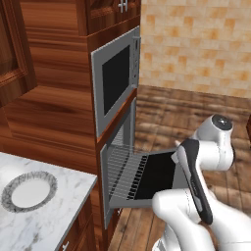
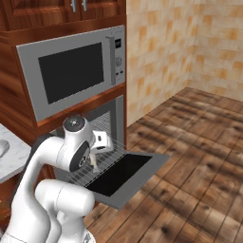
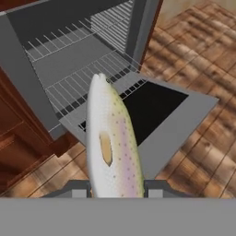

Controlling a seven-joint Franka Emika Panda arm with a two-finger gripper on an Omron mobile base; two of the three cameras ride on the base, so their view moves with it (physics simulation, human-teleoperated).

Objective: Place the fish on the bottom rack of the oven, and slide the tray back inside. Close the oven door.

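The fish [image 3: 112, 147] is clamped in the gripper [image 3: 115, 188], its long axis running from the frame's bottom centre up toward the oven [image 3: 27, 69] (pale, speckled). Below it, mid-frame, the bottom rack [image 3: 87, 76] extends over the lowered oven door [image 3: 184, 120]. Wood-plank floor [image 3: 203, 55] fills the right.

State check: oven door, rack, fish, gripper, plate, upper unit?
oven door: open, folded down flat.
bottom rack: pulled out over the door, bare.
fish: held in the gripper, above the rack, not placed yet.
gripper: shut on the fish.
plate: on the marble counter, nothing on it.
upper unit: door closed.
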